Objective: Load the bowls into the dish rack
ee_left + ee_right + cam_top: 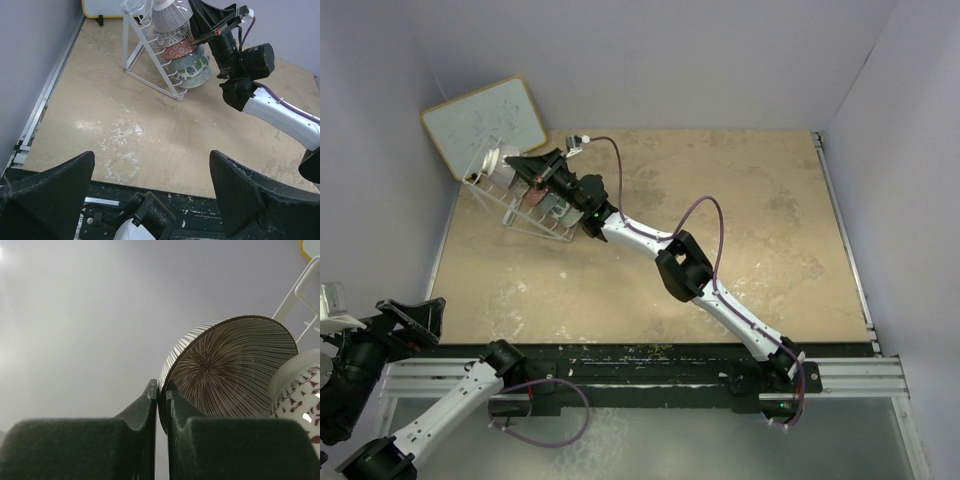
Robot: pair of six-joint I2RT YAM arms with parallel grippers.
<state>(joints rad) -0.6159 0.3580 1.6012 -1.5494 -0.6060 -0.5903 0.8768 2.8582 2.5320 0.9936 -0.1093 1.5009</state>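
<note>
Five bowls [192, 65] stand on edge in the rack [152, 84] at the surface's far-left corner. The right jaws pinch the striped bowl's [230, 370] rim at the row's top. The left jaws are spread wide, off the near-left corner.

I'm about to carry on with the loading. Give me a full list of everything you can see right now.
radial-striped bowl: one, brown lines on white, end slot of the rack nearest the whiteboard
other bowls: five, one white lacy, one pink-red, three green-white, on edge in a row in the rack
dish rack: one, white wire, far left of the table
whiteboard: one, white with a pale wood frame, far left corner behind the rack
table: one, tan
right gripper: one, black, shut on the striped bowl's rim at the rack
left gripper: one, black, open and empty, near left edge
</note>
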